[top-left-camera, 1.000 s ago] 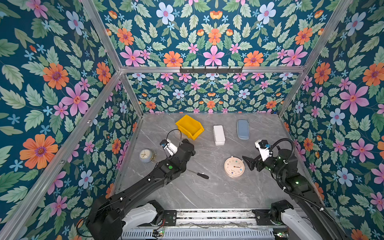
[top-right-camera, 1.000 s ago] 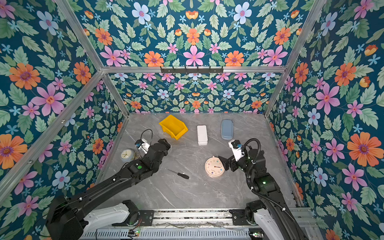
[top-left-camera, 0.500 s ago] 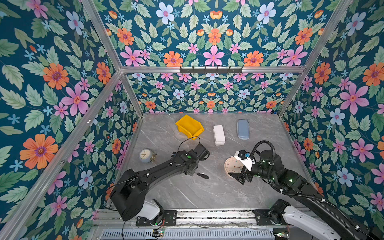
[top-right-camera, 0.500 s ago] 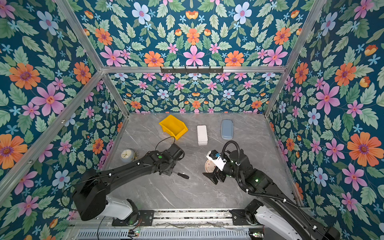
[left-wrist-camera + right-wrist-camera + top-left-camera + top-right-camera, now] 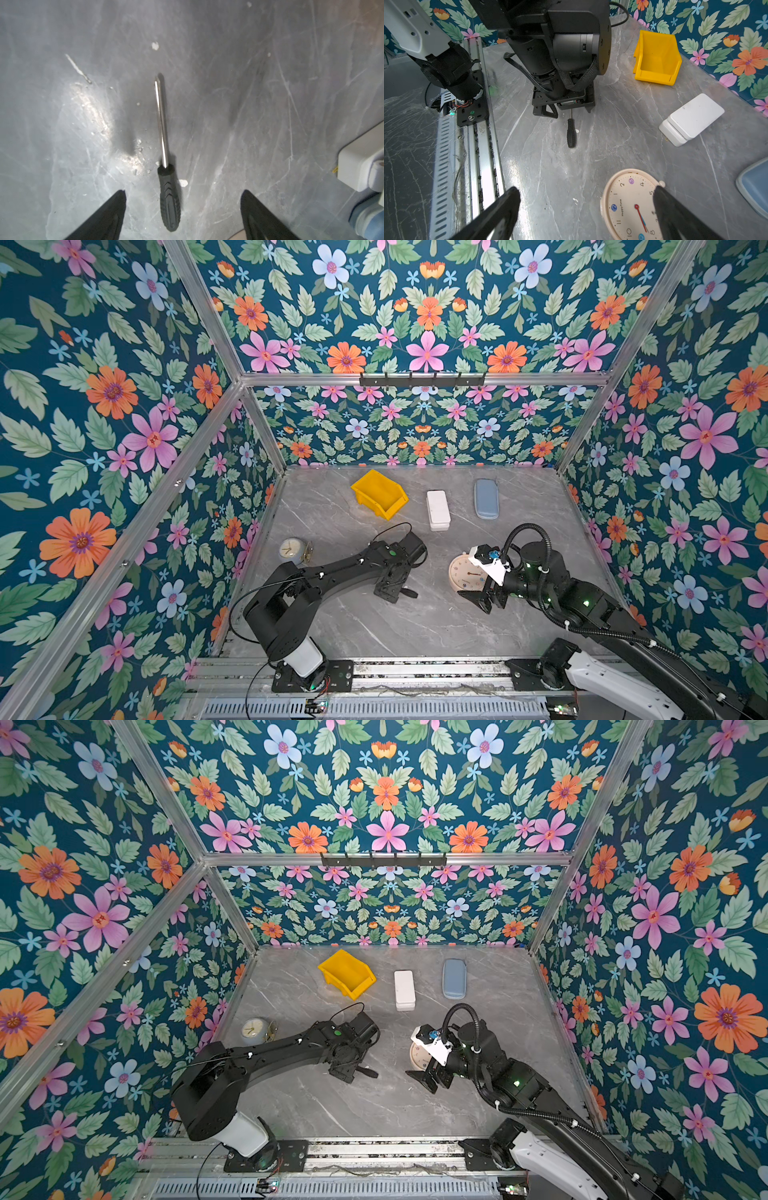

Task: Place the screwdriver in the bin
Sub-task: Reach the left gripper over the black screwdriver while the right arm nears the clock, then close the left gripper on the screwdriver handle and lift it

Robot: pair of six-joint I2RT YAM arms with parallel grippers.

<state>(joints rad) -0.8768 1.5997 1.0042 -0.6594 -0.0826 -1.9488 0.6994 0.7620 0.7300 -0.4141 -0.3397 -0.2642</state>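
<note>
Since the screwdriver [image 5: 164, 151] lies centred between the spread jaws of the left gripper [image 5: 183, 191], axis square to their closing line, closing probably pinches the handle.

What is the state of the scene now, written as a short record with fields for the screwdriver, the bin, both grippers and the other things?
screwdriver: lies flat on the table, outside the bin
bin: yellow, upright, empty, near the back wall
left gripper: open, one finger on each side of the screwdriver's handle, not touching it
right gripper: open, holds nothing, by the pink clock
other things: white box, grey-blue case, small clock
</note>
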